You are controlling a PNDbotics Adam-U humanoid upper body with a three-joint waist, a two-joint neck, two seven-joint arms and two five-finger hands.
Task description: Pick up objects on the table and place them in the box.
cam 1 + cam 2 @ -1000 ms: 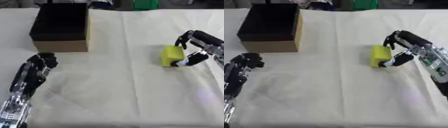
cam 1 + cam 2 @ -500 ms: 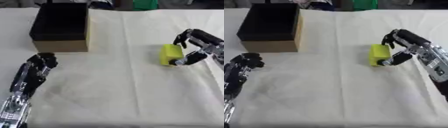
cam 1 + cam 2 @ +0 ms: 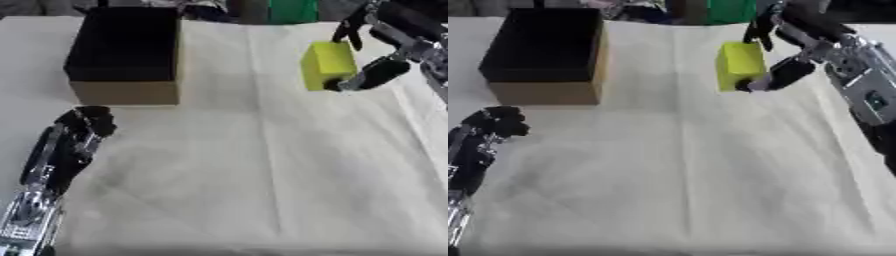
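Hidden: my right arm runs off the frame edge, blur hides the box's inside | right robot hand pinches the yellow block, lifted above the worktop, right of the box | left robot hand curled, empty, lower left

Yellow block upright, pinched in the right hand above the desk, open black-lined cardboard box at far left
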